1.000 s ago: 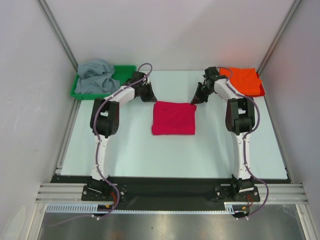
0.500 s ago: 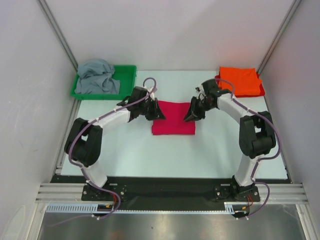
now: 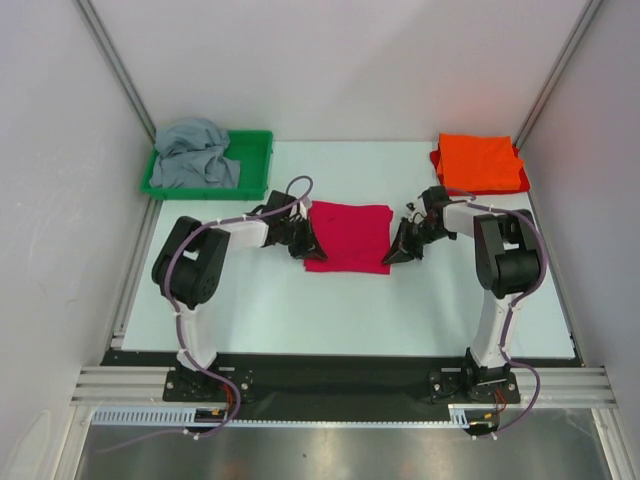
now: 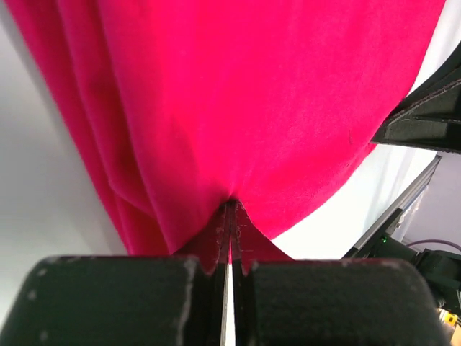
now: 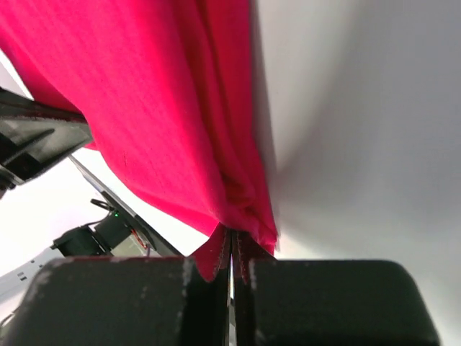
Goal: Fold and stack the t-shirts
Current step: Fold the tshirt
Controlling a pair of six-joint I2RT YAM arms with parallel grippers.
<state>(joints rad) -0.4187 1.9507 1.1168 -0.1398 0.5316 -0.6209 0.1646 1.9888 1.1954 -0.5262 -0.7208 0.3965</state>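
The crimson-pink t-shirt (image 3: 348, 236) lies folded into a square at the middle of the table. My left gripper (image 3: 308, 249) is shut on its near left corner, and the cloth (image 4: 252, 101) puckers where the closed jaws of that gripper (image 4: 230, 215) meet it. My right gripper (image 3: 393, 256) is shut on the near right corner, and the layered edge (image 5: 166, 108) is bunched at its tips (image 5: 232, 239). The orange t-shirt (image 3: 480, 163) lies folded at the far right. The grey t-shirt (image 3: 195, 157) sits crumpled in the green tray (image 3: 258, 141).
The tray stands at the far left corner of the pale table (image 3: 300, 310). White walls and metal posts close in both sides. Both arm bases sit on the black strip (image 3: 330, 372) at the near edge.
Both grippers came down from the shirt's far edge along its sides to its near corners and closed there. The shirt lies in about the same place.
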